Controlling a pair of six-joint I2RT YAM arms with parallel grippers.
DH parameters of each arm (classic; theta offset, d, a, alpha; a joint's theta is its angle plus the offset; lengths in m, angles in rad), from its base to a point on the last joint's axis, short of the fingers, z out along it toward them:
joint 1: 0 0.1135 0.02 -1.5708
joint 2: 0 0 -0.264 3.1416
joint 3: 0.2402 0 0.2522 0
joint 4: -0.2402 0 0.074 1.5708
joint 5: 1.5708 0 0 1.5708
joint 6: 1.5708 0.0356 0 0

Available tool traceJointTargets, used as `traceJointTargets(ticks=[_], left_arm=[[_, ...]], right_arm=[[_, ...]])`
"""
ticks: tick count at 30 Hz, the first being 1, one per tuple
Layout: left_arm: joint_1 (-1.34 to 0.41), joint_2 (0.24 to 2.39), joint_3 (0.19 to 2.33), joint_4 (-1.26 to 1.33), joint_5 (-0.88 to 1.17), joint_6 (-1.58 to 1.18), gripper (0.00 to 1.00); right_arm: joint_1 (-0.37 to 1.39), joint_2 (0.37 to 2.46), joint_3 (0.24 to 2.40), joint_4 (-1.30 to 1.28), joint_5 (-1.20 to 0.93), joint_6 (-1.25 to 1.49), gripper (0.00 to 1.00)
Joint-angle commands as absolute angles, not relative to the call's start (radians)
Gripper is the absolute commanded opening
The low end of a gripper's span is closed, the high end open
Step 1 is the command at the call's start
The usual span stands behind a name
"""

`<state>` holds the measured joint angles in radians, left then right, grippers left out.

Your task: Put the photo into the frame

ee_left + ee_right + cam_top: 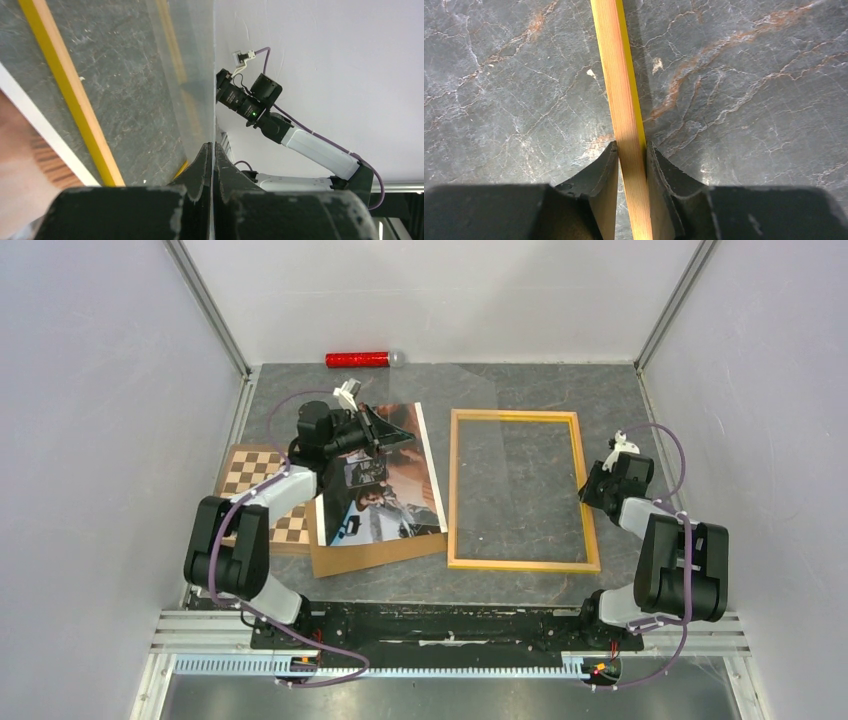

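The photo (385, 495) lies face up at left centre on a brown backing board, and its white border shows in the left wrist view (45, 135). The yellow-orange frame (515, 563) lies flat right of it, with nothing inside it. My left gripper (400, 432) is above the photo's far end, shut on the edge of a clear sheet (510, 455) held tilted over the frame's left part. In the left wrist view (214, 150) the jaws pinch the sheet (185, 60). My right gripper (592, 485) is shut on the frame's right rail (616, 75), one finger on each side (631, 146).
The brown backing board (370, 552) sticks out below the photo and partly covers a chessboard (250, 470) at the left. A red cylinder (358, 360) with a silver end lies against the back wall. White walls enclose the grey marbled table (540, 385).
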<state>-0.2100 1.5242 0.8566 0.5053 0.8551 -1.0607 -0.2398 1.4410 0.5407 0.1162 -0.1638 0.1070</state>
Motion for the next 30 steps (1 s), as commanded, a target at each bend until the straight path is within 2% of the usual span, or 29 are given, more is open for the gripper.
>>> traceJointTargets(ticks=[1, 5, 13, 21, 24, 30], left_arm=[[-0.269, 1.593, 0.892, 0.696, 0.836, -1.196, 0.02], [-0.297, 1.652, 0.911, 0.768, 0.82, -1.257, 0.02], [-0.313, 1.705, 0.957, 0.785, 0.801, -1.274, 0.02], [-0.342, 1.75, 0.969, 0.827, 0.783, -1.302, 0.02], [-0.362, 1.76, 0.979, 0.827, 0.768, -1.303, 0.02], [-0.411, 1.825, 1.006, 0.882, 0.748, -1.362, 0.02]], right_arm=[[-0.222, 1.453, 0.536, 0.089, -0.18, 0.156, 0.07], [-0.222, 1.444, 0.56, 0.065, -0.147, 0.121, 0.1], [-0.237, 1.472, 0.637, 0.009, -0.132, 0.089, 0.0], [-0.244, 1.5, 0.667, 0.017, -0.144, 0.121, 0.01], [-0.247, 1.504, 0.667, 0.017, -0.138, 0.111, 0.13], [-0.259, 1.485, 0.686, 0.002, -0.146, 0.082, 0.53]])
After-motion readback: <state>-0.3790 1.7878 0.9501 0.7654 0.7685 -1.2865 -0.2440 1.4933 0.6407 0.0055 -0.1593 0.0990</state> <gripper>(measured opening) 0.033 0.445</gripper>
